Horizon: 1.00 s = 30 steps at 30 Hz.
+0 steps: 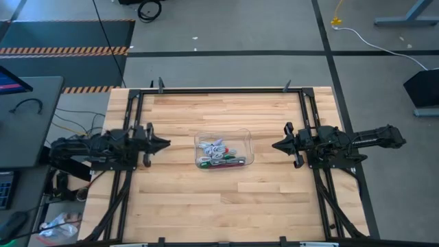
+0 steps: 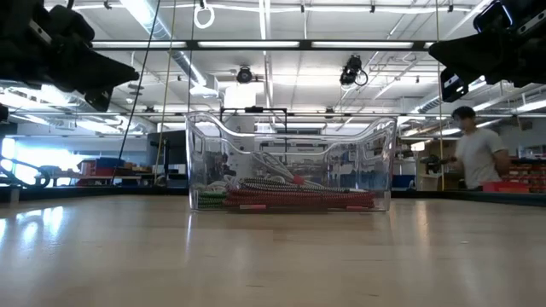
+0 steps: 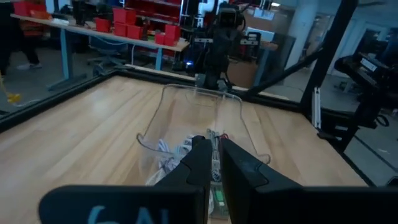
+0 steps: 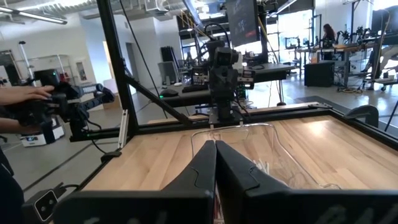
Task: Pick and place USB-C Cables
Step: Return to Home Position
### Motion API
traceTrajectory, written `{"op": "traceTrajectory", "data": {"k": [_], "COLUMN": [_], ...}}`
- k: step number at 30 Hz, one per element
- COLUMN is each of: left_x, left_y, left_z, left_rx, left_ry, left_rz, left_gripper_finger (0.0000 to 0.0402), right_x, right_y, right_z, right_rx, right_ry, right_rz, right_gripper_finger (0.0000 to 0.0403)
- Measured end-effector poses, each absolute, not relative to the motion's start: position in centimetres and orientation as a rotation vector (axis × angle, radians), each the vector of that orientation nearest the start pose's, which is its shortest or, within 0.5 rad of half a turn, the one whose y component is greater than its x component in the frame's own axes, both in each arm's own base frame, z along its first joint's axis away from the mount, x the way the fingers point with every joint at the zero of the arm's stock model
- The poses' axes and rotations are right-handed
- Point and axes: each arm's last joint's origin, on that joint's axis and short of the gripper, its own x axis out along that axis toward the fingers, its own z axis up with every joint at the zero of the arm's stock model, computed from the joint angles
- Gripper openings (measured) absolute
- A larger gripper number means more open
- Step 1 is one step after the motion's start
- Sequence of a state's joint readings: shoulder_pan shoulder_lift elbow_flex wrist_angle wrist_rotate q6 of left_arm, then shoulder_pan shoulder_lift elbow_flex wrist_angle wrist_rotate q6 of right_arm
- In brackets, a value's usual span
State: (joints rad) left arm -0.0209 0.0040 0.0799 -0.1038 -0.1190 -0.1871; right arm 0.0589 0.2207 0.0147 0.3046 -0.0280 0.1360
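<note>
I see both arms at the sides of the pale wooden worktop, facing each other with the clear plastic bin midway between them. The left gripper hangs near the left frame rail, well apart from the bin. Its wrist view shows the 2 dark fingers almost closed, only a thin slit between them, holding nothing. The right gripper mirrors it on the right side, fingers pressed together and empty, also clear of the bin.

All the USB-C cables I can find lie inside the bin, heaped on its floor. The white and grey coiled bundles sit toward the far-left part of the bin, tangled, and I cannot tell their direction. A red-and-dark braided bundle lies along the near wall, its long axis running left to right, pointing from one arm toward the other. A green bundle rests at its left end, touching it.

From table height the braided bundle stretches flat across most of the bin's length.
</note>
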Motion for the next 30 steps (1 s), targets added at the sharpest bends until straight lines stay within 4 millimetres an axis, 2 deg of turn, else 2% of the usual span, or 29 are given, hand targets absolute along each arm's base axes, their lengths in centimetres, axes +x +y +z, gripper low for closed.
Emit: {"op": "traceTrajectory", "data": {"k": [6,30], "left_x": [9.78,9.76], "left_y": [0.08,0.11], "left_z": [16.99,17.22], "left_rx": [-0.188,-0.201], "left_ry": [-0.047,-0.073], "left_rz": [0.076,0.082], "left_gripper_finger": [0.0039,0.0039], "right_x": [11.05,11.05], "right_y": [0.73,0.73], "right_z": [17.94,17.94], "right_rx": [0.137,0.137], "right_ry": [-0.093,-0.093], "right_rz": [0.093,0.093], "right_gripper_finger": [0.0012,0.0012]}}
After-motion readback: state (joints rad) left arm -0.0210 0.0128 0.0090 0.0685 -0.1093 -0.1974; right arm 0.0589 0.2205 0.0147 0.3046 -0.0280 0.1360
